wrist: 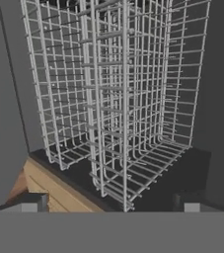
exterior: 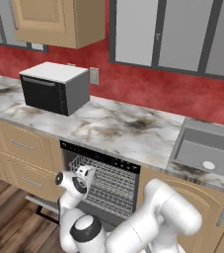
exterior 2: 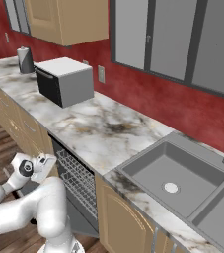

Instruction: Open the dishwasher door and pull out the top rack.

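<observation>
The white jointed arm with dark joints rises from the base, bends at a bulky elbow and reaches low and forward; its wrist turns the two-finger hand (exterior: 85,174) toward the front; in the hand view the two dark fingertips (wrist: 30,201) stand well apart, with nothing between them.

Both base views look forward and down from behind the arm, left and right, sharing the marble counter (exterior: 113,126), microwave (exterior: 54,86), sink (exterior 2: 175,180) and open dishwasher at lower centre, while the hand view sits close before the wire racks (wrist: 118,94), facing into the dishwasher.
</observation>
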Robot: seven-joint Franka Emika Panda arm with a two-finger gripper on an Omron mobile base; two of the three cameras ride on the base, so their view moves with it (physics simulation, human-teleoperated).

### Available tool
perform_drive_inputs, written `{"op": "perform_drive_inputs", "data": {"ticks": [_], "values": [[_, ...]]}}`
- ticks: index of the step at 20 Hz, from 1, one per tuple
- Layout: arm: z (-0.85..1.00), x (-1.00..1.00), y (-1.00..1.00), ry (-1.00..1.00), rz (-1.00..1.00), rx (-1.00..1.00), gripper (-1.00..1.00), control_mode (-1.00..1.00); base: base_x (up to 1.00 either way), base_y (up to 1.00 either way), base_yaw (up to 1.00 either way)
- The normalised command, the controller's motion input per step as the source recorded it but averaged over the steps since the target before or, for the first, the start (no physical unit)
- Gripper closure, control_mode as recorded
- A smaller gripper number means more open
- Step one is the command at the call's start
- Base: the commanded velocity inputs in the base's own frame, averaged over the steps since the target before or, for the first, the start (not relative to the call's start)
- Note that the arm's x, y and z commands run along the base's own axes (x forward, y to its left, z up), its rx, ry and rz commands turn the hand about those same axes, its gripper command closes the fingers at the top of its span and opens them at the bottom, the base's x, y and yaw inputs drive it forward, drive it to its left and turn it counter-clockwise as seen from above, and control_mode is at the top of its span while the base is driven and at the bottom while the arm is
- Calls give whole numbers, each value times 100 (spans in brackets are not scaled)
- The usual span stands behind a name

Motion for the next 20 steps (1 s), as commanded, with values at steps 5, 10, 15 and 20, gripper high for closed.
{"op": "perform_drive_inputs", "data": {"ticks": [5, 10, 15, 20], "values": [[-30, 32, -16, 0, 7, 0, -100, -100, 0, 0, 0], [-31, 40, -13, 0, 5, 0, -100, -100, 0, 0, 0], [-42, 36, -5, 0, 3, -1, -100, -100, 0, 0, 0], [-40, 37, -6, 0, 3, -3, -100, -100, 0, 0, 0]]}}
